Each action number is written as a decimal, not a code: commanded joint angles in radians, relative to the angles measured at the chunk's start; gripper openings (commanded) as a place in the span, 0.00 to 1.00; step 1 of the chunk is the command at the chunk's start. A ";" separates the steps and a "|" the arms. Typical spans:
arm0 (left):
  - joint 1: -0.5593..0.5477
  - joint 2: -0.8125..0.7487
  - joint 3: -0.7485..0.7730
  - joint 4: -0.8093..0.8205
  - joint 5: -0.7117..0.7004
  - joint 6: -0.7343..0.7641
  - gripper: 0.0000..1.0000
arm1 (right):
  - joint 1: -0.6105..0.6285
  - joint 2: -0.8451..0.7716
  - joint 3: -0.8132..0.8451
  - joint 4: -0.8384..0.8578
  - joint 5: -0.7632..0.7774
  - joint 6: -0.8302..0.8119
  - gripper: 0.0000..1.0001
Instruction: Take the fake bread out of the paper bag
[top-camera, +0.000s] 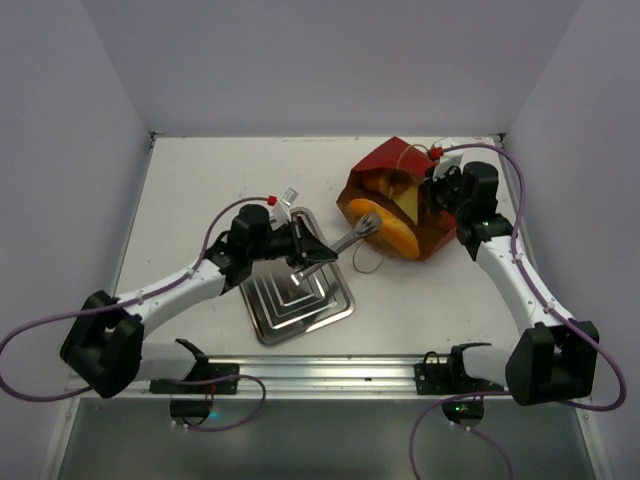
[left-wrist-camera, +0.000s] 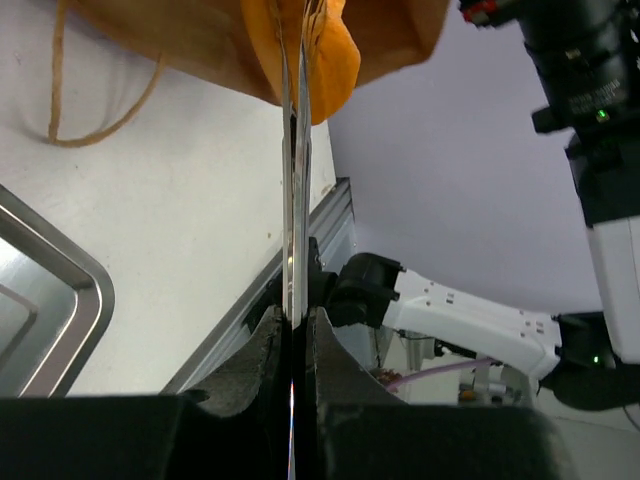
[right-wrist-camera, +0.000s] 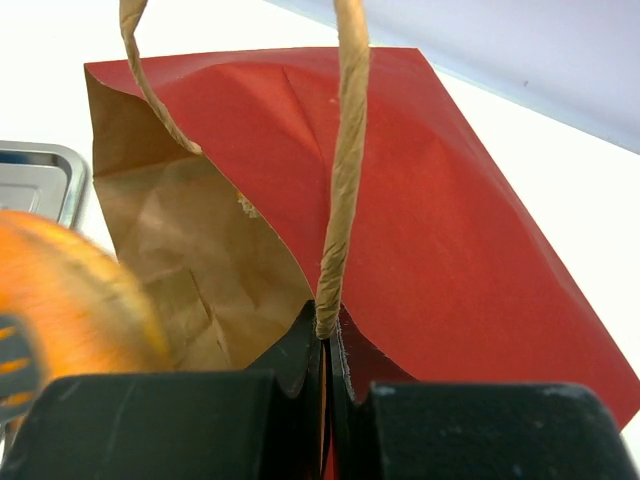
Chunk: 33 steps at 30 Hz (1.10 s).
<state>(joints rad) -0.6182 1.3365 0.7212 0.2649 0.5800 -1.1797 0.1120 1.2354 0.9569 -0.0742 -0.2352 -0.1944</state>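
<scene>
The paper bag (top-camera: 410, 175), dark red outside and brown inside, lies on its side with its mouth toward the left. My right gripper (top-camera: 437, 190) is shut on the bag's rim where a string handle (right-wrist-camera: 345, 180) is fixed, seen in the right wrist view (right-wrist-camera: 327, 335). My left gripper (top-camera: 315, 250) is shut on a thin silver metal tool (left-wrist-camera: 295, 180) whose tip reaches an orange bread piece (top-camera: 385, 228) at the bag's mouth. That piece shows in the left wrist view (left-wrist-camera: 325, 60) and, blurred, in the right wrist view (right-wrist-camera: 70, 300). A pale yellow wedge (top-camera: 405, 200) sits deeper inside.
A silver metal tray (top-camera: 300, 295) lies on the table under the left wrist, left of the bag. The bag's other string handle (top-camera: 368, 262) trails on the table by its mouth. White walls ring the table.
</scene>
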 joint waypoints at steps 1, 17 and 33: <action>0.002 -0.161 0.023 -0.183 0.067 0.156 0.00 | -0.003 -0.028 -0.010 0.033 0.019 0.006 0.00; 0.225 -0.330 0.178 -0.983 -0.065 0.647 0.00 | -0.021 -0.037 -0.015 0.034 0.011 0.009 0.00; 0.233 -0.342 0.210 -1.053 -0.008 0.660 0.00 | -0.025 -0.027 -0.015 0.037 0.005 0.009 0.00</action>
<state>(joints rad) -0.3927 1.0321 0.9287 -0.7799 0.4656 -0.5129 0.0959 1.2217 0.9466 -0.0662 -0.2279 -0.1944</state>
